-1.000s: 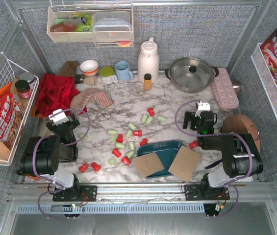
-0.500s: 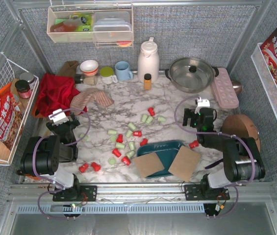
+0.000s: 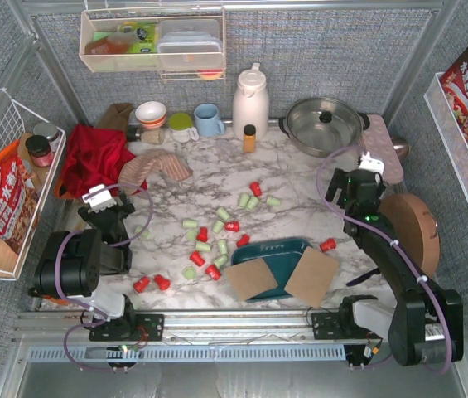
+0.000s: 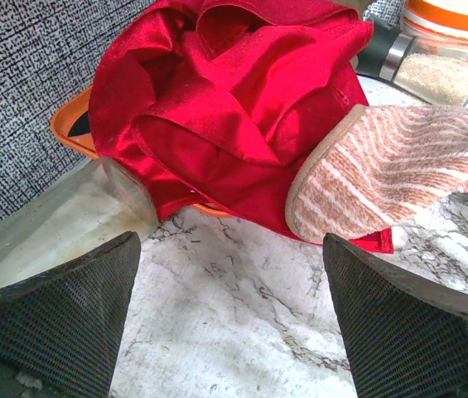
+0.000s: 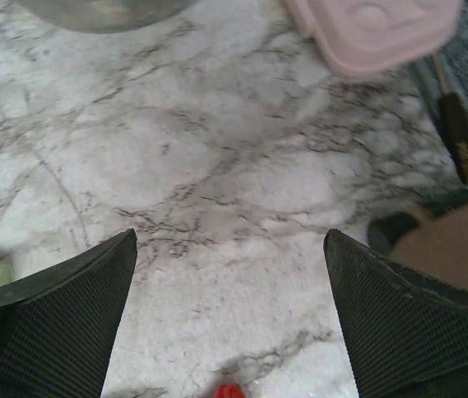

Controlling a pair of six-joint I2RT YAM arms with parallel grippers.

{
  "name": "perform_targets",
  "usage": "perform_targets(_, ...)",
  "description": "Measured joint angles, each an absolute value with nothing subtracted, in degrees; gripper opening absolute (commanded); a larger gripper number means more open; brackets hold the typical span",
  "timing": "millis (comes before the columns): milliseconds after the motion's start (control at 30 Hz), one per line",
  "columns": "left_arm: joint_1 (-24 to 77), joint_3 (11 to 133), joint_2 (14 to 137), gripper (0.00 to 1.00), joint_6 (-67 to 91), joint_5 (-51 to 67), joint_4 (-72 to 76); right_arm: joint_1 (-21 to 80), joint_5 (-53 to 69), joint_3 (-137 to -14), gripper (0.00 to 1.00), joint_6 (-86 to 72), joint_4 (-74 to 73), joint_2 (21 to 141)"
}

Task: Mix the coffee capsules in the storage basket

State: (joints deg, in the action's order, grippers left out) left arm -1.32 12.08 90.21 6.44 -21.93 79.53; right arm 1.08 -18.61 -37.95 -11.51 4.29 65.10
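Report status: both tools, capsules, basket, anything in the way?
Left tool open, empty, near red cloth. Right tool open, empty, near pink tray. Coffee capsules scattered on table; none seen in storage basket. Two cardboard squares lie over basket.

The table (image 3: 300, 178) is smooth, marble-patterned, low in sheen. At 10 o'clock on it, the red cloth (image 4: 225, 108) is glossy, creased satin. The striped mitt (image 4: 399, 174) is matt woven cloth. At 1 o'clock, the pot (image 3: 325, 124) is bare shiny metal. The storage basket (image 3: 271, 243) is smooth teal plastic. The squares (image 3: 253, 280) over its 6 o'clock rim are matt brown cardboard. On the left gripper (image 4: 229, 242), the pads (image 4: 60, 319) are black, matt, finely textured.
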Motion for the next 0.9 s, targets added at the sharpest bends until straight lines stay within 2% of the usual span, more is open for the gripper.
perform_targets(300,-1.5,12.1,90.2,0.99,6.4,-21.5,79.4,0.1,-31.0,-41.2,0.99,-18.2,-6.9,59.4)
perform_targets(733,-1.4,12.1,89.6,0.99,5.8,-19.6,78.5,2.5,-25.2,-44.2,0.99,-16.9,-19.5,48.4)
perform_targets(900,-0.8,12.0,79.4,0.99,4.8,-17.8,72.0,5.7,-23.7,-41.4,0.99,-20.5,-21.6,44.7)
